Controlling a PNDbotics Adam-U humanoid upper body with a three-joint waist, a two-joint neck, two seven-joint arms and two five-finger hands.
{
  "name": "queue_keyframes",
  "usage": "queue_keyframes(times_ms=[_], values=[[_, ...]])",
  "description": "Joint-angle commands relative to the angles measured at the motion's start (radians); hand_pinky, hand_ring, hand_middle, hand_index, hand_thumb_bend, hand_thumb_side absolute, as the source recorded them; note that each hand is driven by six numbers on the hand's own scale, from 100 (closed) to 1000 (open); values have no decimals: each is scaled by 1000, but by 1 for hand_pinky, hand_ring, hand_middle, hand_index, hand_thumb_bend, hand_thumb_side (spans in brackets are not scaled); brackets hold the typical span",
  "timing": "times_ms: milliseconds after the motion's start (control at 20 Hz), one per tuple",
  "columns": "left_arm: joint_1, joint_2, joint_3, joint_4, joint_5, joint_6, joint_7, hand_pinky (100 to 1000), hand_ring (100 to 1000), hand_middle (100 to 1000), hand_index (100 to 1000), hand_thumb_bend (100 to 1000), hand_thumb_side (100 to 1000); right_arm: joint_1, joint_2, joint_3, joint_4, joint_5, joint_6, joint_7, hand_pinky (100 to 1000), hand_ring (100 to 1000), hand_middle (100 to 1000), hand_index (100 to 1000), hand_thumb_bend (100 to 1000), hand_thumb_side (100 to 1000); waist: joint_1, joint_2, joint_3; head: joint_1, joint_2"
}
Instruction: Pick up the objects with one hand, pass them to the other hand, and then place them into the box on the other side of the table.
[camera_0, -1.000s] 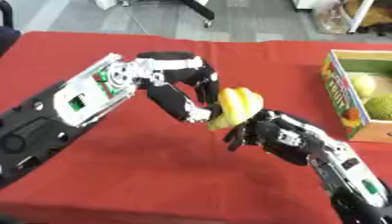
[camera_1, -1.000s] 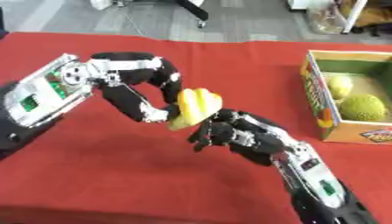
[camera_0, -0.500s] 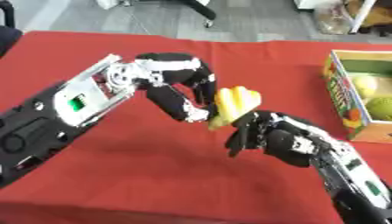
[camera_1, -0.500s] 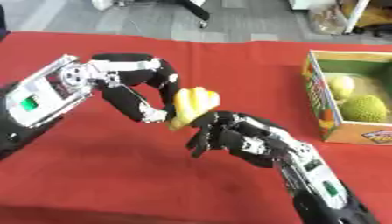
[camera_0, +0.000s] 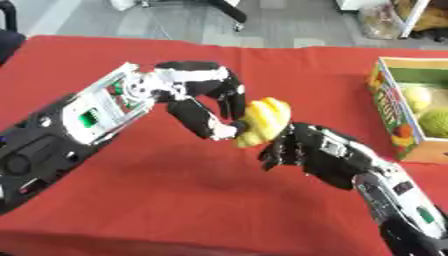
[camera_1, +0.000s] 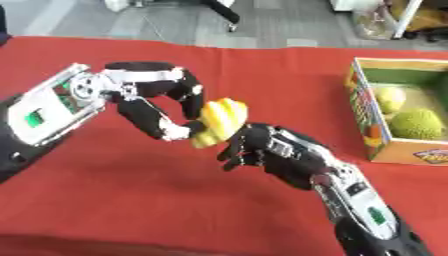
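A yellow banana-like fruit (camera_0: 262, 121) hangs above the red table (camera_0: 166, 200), near its middle. My left hand (camera_0: 213, 89) reaches in from the left and is shut on it, thumb below and fingers curled over its top. My right hand (camera_0: 308, 150) comes up from the lower right with its back toward me. It lies against the fruit's lower right side, and its hold there is hidden. The cardboard box (camera_1: 360, 115) stands at the table's right edge.
Inside the box lie a green bumpy fruit (camera_1: 411, 124) and a pale yellow-green one (camera_1: 391, 98). Grey floor and chair legs show beyond the far table edge.
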Motion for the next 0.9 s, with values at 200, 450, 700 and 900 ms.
queue_keyframes(times_ms=[200, 450, 700, 900], values=[[-22, 24, 11, -21, -7, -4, -1, 652, 611, 497, 469, 105, 109, -17, -8, -1, -6, 24, 39, -75, 702, 718, 526, 786, 416, 553, 14, -25, 2, 0, 5], [-23, 23, 11, -22, -12, -4, -2, 651, 611, 496, 468, 103, 106, -19, -7, 0, -5, 19, 57, -108, 702, 716, 526, 787, 418, 557, 14, -25, 2, 1, 5], [-27, 17, 5, -17, -19, -2, -9, 655, 621, 514, 484, 105, 105, -25, -6, 2, -13, 23, 69, -117, 701, 715, 523, 785, 413, 557, 13, -25, 1, 2, 5], [-32, 8, 1, -12, -32, -3, -7, 654, 621, 512, 483, 100, 103, -33, -7, 4, -25, 40, 72, -105, 699, 712, 518, 776, 404, 554, 13, -25, 0, 1, 5]])
